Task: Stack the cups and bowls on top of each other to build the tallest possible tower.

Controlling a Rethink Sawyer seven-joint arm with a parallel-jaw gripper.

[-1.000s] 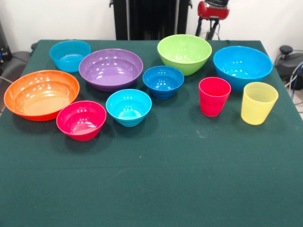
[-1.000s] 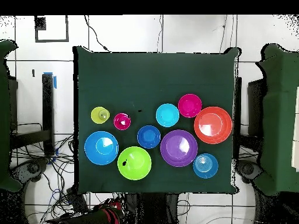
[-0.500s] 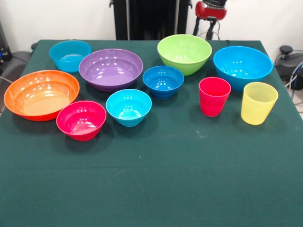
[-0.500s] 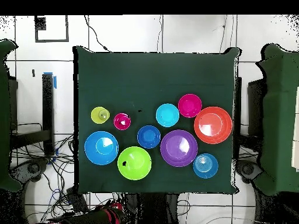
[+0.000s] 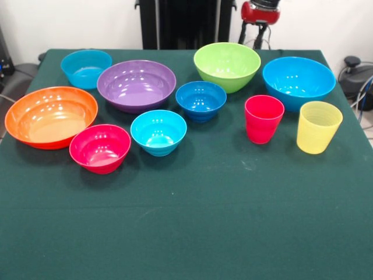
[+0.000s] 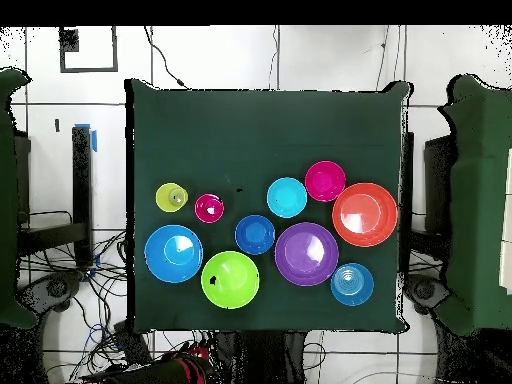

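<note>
We are starting tower: picking wide glossy orange plastic bowl (image 5: 50,116) as base, lifting by rim. Jaws' state: open, empty.

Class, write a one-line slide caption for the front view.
Eight bowls and two cups stand separately on the green table; nothing stacked.

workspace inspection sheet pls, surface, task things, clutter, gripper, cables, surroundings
surface: dark green cloth-covered table, near half bare.
job's things: eight glossy plastic bowls, all upright and unstacked, including the wide orange bowl, the purple bowl and the lime green bowl; red-pink tapered plastic cup and translucent yellow ribbed cup standing apart.
clutter: nothing seen.
grippers: red arm part at the top edge; fingers visible below it.
cables: loose cables on the floor.
surroundings: white tiled floor.
</note>
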